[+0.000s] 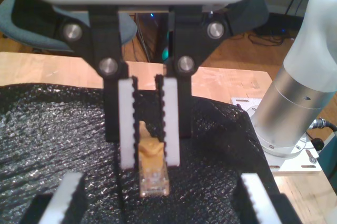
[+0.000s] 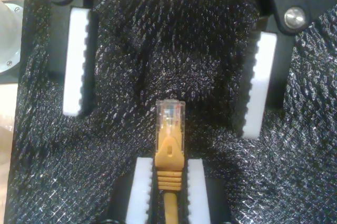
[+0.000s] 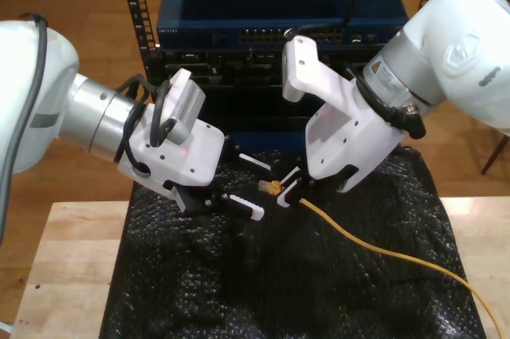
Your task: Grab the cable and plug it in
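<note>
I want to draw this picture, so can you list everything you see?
network cable: one, yellow-orange, runs across the sheet from my second gripper toward the exterior view's lower right.
plug: one, clear, on the cable's end, sticking out past the fingers.
padded sheet: one, black, covers the table's middle.
table: one, light wood, under the sheet.
network switch: one, dark blue, in the rack behind the arms.
rack: one, black, behind the table.
my first gripper: white with black fingers, open, facing the plug, on the exterior view's left.
my second gripper: white, fingers shut on the cable behind its plug, on the exterior view's right.
</note>
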Motion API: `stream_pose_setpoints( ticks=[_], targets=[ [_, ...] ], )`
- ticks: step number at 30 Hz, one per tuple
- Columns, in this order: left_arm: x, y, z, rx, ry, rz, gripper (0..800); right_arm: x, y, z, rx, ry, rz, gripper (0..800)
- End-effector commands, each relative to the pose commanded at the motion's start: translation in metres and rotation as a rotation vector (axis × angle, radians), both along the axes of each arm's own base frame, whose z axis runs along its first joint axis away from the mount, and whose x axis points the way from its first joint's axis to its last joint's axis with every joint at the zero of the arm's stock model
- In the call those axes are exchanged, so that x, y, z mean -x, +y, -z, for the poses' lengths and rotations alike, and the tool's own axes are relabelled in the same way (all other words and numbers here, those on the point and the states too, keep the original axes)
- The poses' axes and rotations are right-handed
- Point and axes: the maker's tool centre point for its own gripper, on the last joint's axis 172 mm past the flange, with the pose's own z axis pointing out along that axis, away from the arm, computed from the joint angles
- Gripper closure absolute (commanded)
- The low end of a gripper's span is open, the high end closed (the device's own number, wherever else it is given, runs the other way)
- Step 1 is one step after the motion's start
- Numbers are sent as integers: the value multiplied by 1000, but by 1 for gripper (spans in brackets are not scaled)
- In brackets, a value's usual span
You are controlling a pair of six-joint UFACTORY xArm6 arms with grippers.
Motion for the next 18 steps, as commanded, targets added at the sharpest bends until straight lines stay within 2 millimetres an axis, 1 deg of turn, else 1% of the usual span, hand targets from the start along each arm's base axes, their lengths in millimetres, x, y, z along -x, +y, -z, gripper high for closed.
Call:
stream_pose_setpoints(
  ticks=[3,4,7,10,13,15,18],
  targets=[
    [1,0,0,2,2,1,222,0,0,1,0,1,-1,792],
    [1,0,0,2,2,1,256,0,0,1,0,1,-1,792],
    [1,0,0,2,0,2,320,0,0,0,0,-1,-1,792],
    [1,0,0,5,-1,1,401,0,0,0,0,-1,-1,792],
    [-1,-1,-3,17,-3,-4,408,0,0,1,0,1,-1,792],
    [-1,-2,-3,20,-3,-5,431,0,0,1,0,1,-1,792],
    [-1,-2,-3,20,-3,-5,432,0,0,1,0,1,-1,792]
  ],
)
